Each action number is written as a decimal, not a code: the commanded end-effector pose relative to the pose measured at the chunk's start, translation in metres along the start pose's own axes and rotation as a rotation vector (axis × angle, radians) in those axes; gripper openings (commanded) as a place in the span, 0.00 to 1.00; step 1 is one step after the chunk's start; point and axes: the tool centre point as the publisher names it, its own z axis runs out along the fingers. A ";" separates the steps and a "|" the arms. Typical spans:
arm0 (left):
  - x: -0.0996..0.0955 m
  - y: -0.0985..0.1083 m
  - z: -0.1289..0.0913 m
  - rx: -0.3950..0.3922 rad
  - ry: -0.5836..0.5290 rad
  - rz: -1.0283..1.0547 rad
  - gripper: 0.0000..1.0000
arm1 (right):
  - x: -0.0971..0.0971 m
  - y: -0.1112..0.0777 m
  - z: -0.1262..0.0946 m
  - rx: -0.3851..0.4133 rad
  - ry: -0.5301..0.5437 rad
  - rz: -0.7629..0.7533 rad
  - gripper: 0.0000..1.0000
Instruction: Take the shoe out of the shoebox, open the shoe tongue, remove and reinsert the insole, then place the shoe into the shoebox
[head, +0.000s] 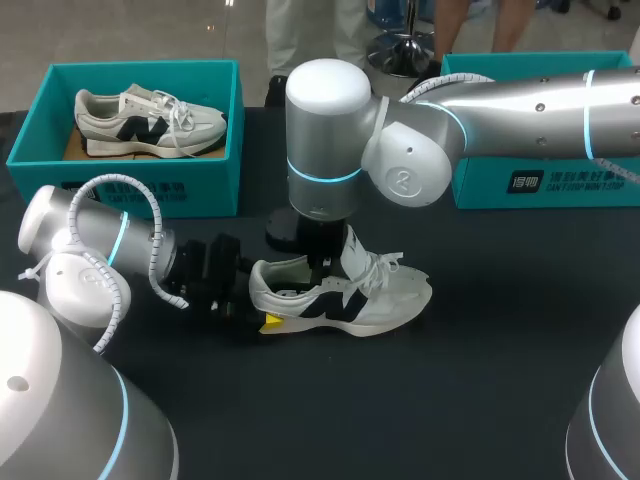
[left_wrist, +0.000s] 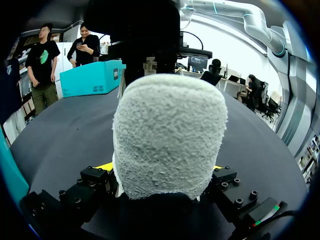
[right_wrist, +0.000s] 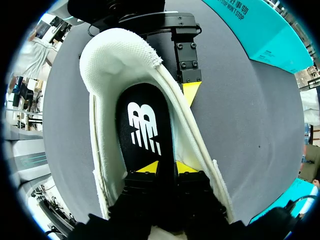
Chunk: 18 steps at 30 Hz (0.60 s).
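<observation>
Head view: shoe (head: 345, 297) upright on its sole on the table (head: 480, 390), near the teal shoebox (head: 150, 190) but outside it. Left end effector (head: 255, 305) at the heel. Right end effector (head: 320, 268) down in the opening, mostly hidden.

Left wrist view: the heel fills the view. Fingers (left_wrist: 106, 166) show as yellow slivers on either side, seemingly clamping it.

Right wrist view: right end effector (right_wrist: 167, 169) sits over the black insole (right_wrist: 142, 130); can't tell its grip.

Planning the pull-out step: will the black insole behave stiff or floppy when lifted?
Probably floppy: the insole looks thin and lies flat inside the shoe. It may drag against the snug walls, so the left gripper clamping the heel helps.
</observation>
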 end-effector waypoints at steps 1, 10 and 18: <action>-0.001 0.005 0.008 -0.005 -0.003 0.000 0.00 | -0.003 0.000 0.005 -0.001 0.006 0.000 0.19; -0.001 0.005 0.008 -0.005 -0.003 0.000 0.00 | -0.004 -0.004 0.004 -0.005 -0.014 0.009 0.31; -0.001 0.005 0.008 -0.005 -0.003 0.000 0.00 | -0.007 0.000 0.012 -0.021 0.021 -0.016 0.39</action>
